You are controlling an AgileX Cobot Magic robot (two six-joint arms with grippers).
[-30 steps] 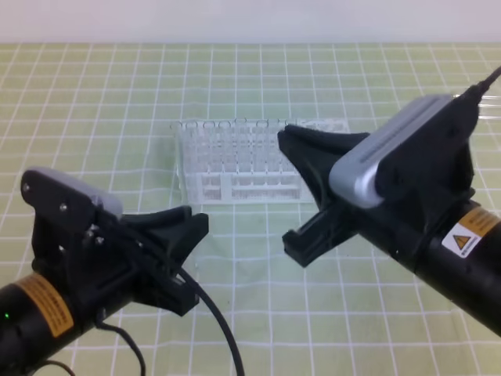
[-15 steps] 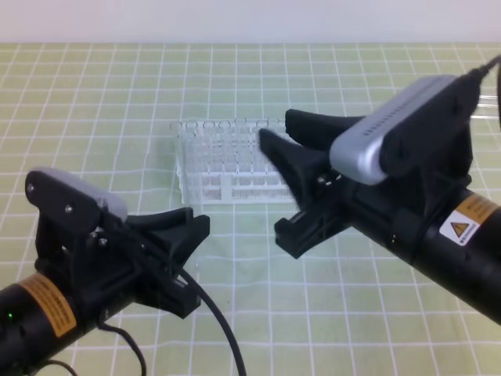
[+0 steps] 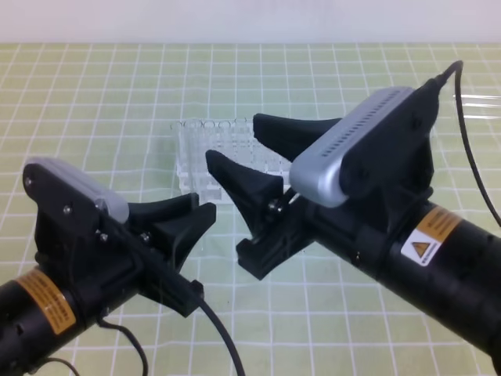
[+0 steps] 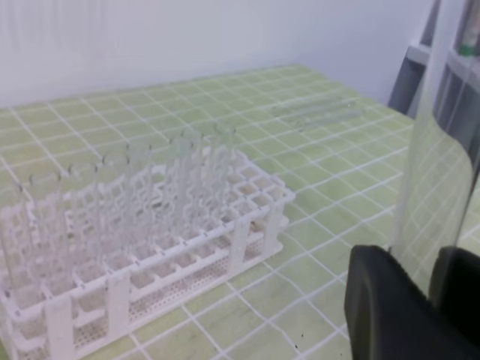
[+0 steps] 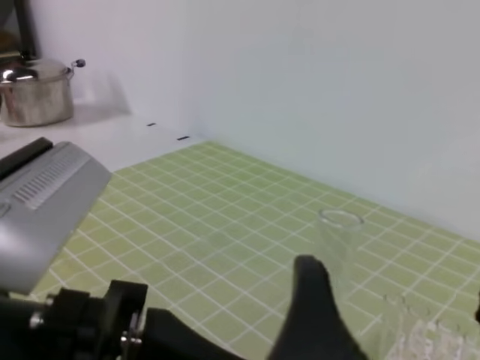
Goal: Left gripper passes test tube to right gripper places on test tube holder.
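Observation:
My left gripper [image 3: 196, 210] sits low on the left, shut on the test tube [image 4: 433, 172]. The clear tube stands upright between its black fingers [image 4: 382, 300]. In the exterior view the glass is too faint to make out. My right gripper [image 3: 252, 153] is open, jaws spread wide, just right of the left claw and in front of the test tube holder [image 3: 196, 157]. In the right wrist view the tube's rimmed mouth [image 5: 340, 219] rises just beside one right finger [image 5: 311, 307]. The white rack [image 4: 150, 225] holds several clear tubes.
Three loose clear tubes [image 3: 479, 103] lie together on the green gridded mat at the far right, also visible as a group of tubes [image 4: 319, 112] beyond the rack. A metal pot [image 5: 34, 90] stands on a white counter off the mat.
My right gripper has swung left and nearer to the left claw, now covering much of the rack. The left gripper has barely shifted and still holds the tube.

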